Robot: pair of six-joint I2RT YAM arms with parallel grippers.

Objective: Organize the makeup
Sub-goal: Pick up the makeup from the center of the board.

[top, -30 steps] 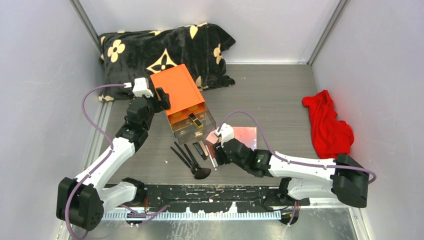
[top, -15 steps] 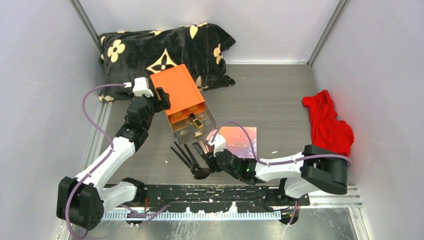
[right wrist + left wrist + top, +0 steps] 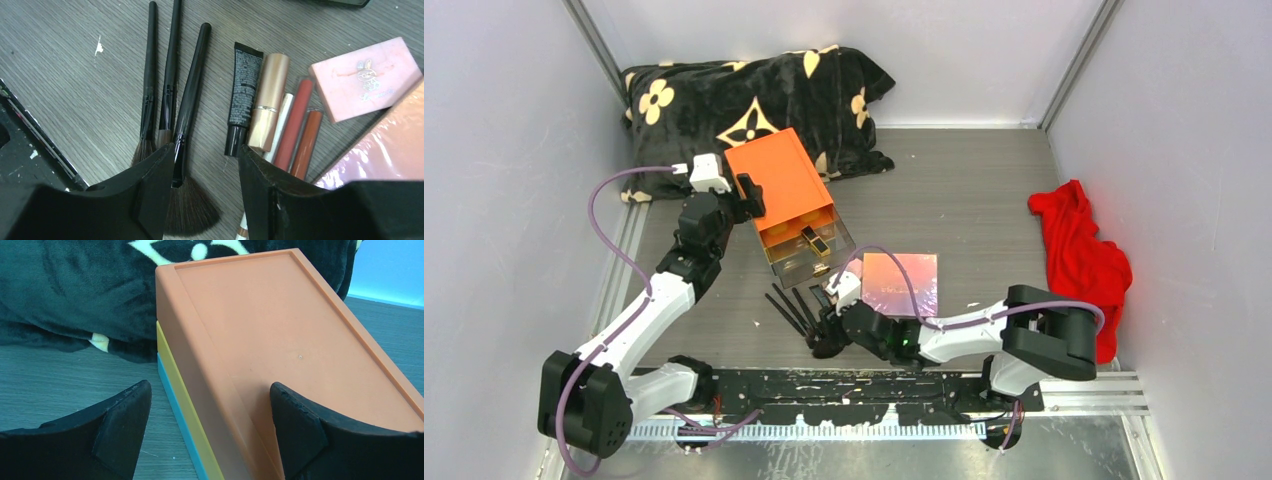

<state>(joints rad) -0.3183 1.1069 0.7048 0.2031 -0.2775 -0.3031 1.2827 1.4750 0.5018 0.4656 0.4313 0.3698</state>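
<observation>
The makeup lies in a row in front of the orange box [image 3: 784, 178]. In the right wrist view I see three black-handled brushes [image 3: 171, 65], a black tube [image 3: 244, 85], a gold lipstick [image 3: 269, 100], red pencils [image 3: 295, 125], a small pink box [image 3: 367, 77] and the shiny pink palette [image 3: 385, 155]. My right gripper [image 3: 207, 160] hangs open just above them, with the fan brush's dark head [image 3: 192, 210] below the gap. My left gripper [image 3: 210, 395] is open astride the orange box's [image 3: 260, 320] side edge, its left finger clear of the box.
A clear drawer [image 3: 809, 245] stands pulled out of the box, with a small item inside. A black flowered cushion [image 3: 744, 100] lies behind the box. A red cloth [image 3: 1079, 250] is at the right wall. The black base rail [image 3: 20, 150] runs close to the brushes.
My right gripper has swung left and nearer, from the palette's left edge to above the brushes, uncovering the palette. The left arm has not moved.
</observation>
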